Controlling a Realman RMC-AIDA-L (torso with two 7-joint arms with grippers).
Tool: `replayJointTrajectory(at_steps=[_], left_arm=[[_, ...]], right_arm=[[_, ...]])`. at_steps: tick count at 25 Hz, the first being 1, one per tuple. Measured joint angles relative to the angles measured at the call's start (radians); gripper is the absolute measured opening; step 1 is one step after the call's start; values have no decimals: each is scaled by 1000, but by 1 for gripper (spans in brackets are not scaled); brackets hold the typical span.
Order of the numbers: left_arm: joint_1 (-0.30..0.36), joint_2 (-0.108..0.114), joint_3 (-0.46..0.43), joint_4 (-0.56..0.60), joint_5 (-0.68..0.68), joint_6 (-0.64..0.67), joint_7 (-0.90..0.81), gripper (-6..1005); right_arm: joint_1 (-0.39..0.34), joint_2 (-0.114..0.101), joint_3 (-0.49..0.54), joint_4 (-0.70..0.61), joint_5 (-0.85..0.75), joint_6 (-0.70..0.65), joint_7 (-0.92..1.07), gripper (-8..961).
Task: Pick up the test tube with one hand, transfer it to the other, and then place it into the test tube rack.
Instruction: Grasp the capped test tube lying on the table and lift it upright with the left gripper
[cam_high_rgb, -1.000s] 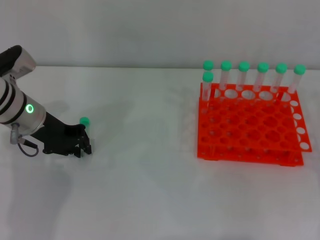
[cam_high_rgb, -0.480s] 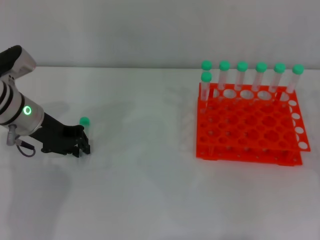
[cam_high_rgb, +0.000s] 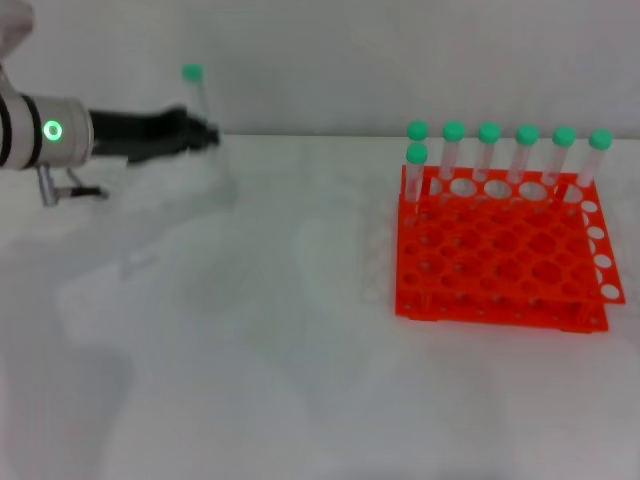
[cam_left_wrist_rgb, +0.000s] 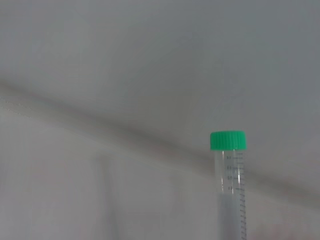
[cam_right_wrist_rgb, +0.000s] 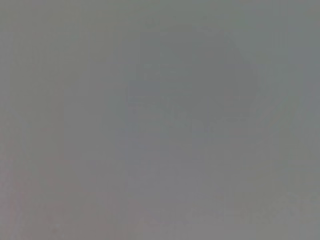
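Left gripper (cam_high_rgb: 205, 133) clamped on the test tube (cam_high_rgb: 197, 100), upright, well left of the test tube rack (cam_high_rgb: 500, 250). Could slip at handover if released early.

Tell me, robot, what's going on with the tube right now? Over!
Left gripper shut on the tube, held upright, off the table. Right gripper not in view. Orange rack on the right, seven tubes in it, front holes free. Nothing in the way.
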Motion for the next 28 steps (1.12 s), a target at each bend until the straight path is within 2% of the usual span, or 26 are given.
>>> replayJointTrajectory(at_steps=[1, 2, 3, 4, 5, 7, 8, 9, 10, 11, 12, 15, 18, 22, 26, 28], left_arm=[[19, -6, 0, 0, -166, 0, 136, 185], [48, -26, 0, 1, -363, 0, 303, 185], [48, -26, 0, 1, -363, 0, 303, 185], [58, -34, -1, 2, -433, 1, 361, 185], [79, -59, -1, 5, -546, 6, 464, 185], [102, -99, -1, 6, -686, 14, 605, 185], [102, -99, -1, 6, -686, 14, 605, 185], [123, -142, -1, 7, -806, 27, 769, 185], [136, -167, -1, 16, -874, 40, 899, 185], [156, -190, -1, 53, -960, 62, 1098, 185], [162, -191, -1, 74, -975, 66, 1147, 185], [201, -194, -1, 233, -1056, 89, 1512, 185], [232, -200, -4, 329, -1088, 89, 1769, 185], [253, -203, -4, 439, -1088, 82, 1914, 185], [260, -208, -3, 525, -1041, 66, 1974, 185], [259, -210, -3, 567, -1004, 39, 1976, 185]], right_arm=[[0, 0, 0, 0, 0, 0, 0, 819], [0, -1, 2, -1, 1, 0, 0, 819], [-1, -1, 3, -1, 1, 0, 0, 819], [-2, -1, 4, -1, 2, 0, 0, 819], [-2, -2, 4, -2, 2, 0, 0, 819], [-3, -4, 4, -2, 3, 0, 0, 819], [-4, -4, 4, -2, 3, 0, 0, 819], [-5, -5, 4, -5, 3, 0, 1, 819], [-6, -5, 3, -8, 2, 1, 2, 819], [-7, -6, -2, -12, -1, 3, 10, 819], [-8, -7, -7, -16, -7, 5, 18, 819], [-36, -18, -66, -50, -57, 5, 129, 819], [-94, -51, -162, -132, -176, -15, 339, 819], [-153, -129, -240, -224, -441, -137, 653, 819], [-120, -198, -239, -230, -723, -305, 891, 818], [-97, -212, -234, -231, -796, -361, 947, 818]])
